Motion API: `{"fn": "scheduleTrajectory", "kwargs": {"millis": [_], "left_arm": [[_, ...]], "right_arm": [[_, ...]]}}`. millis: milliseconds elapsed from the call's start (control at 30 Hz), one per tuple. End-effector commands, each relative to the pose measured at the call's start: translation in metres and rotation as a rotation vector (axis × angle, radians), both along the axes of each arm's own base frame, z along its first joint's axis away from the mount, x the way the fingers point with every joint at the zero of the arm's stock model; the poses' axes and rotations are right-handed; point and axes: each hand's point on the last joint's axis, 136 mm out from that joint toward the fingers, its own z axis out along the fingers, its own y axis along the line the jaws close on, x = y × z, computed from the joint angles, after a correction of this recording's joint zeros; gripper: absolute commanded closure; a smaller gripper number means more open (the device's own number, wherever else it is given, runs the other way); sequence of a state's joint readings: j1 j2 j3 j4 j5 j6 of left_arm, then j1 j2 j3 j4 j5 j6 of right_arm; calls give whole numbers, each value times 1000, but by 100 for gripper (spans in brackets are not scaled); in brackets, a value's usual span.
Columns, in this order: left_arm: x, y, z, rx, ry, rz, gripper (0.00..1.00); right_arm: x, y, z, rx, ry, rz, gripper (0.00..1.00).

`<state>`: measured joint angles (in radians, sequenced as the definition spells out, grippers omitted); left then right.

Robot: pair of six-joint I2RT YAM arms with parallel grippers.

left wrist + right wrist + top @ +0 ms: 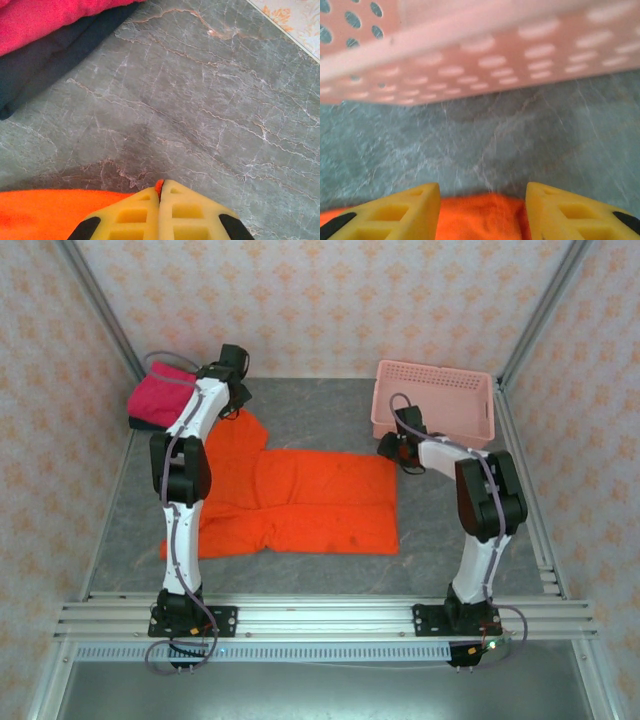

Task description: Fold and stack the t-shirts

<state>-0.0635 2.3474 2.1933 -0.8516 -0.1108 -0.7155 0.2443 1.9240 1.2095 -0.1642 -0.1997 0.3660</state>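
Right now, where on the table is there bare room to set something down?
Bare grey table lies at the far middle, between the magenta t-shirt and the pink basket, beyond the orange t-shirt. Another strip runs between that shirt and the near rail. Crowded: both far corners, by the left pincer and right pincer.

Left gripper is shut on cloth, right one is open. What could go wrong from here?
1. The left gripper is shut on just a sliver of the orange t-shirt at its fingertips; that pinch may slip when lifted.
2. The right gripper is open over the shirt's edge, close to the pink basket; it may bump the basket or miss the cloth.
3. If only the left pulls, the shirt would likely skew.
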Motion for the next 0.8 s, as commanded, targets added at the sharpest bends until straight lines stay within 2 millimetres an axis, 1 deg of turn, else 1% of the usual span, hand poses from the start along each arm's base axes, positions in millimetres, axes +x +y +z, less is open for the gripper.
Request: {"fn": "scheduleTrajectory", "kwargs": {"millis": [0,133,233,300,367,433,500,567,633,767], "left_arm": [[-4,3,-2,4,11,-2,100],[-4,2,-2,-2,10,-2,100],[-5,3,1,2,7,1,100],[-6,3,2,4,8,-1,100],[-6,3,2,4,7,0,100],[-7,3,3,2,6,-1,100],[-7,3,2,1,8,-2,100],[-7,3,2,-1,7,-1,100],[-8,2,2,-6,6,-1,100],[-9,2,2,-8,6,0,100]], "right_arm": [[2,0,-13,-27,45,39,54],[3,-1,-20,-42,64,49,64],[0,0,-20,-36,70,59,68],[-3,2,-16,-25,70,68,67],[-7,2,-11,-25,62,77,59],[-12,-4,-9,-52,63,72,54],[-16,-10,-7,-86,68,65,53],[-18,-15,-7,-108,62,59,52],[-19,-14,-9,-111,73,70,53],[-20,-5,-18,-65,87,92,60]]}}
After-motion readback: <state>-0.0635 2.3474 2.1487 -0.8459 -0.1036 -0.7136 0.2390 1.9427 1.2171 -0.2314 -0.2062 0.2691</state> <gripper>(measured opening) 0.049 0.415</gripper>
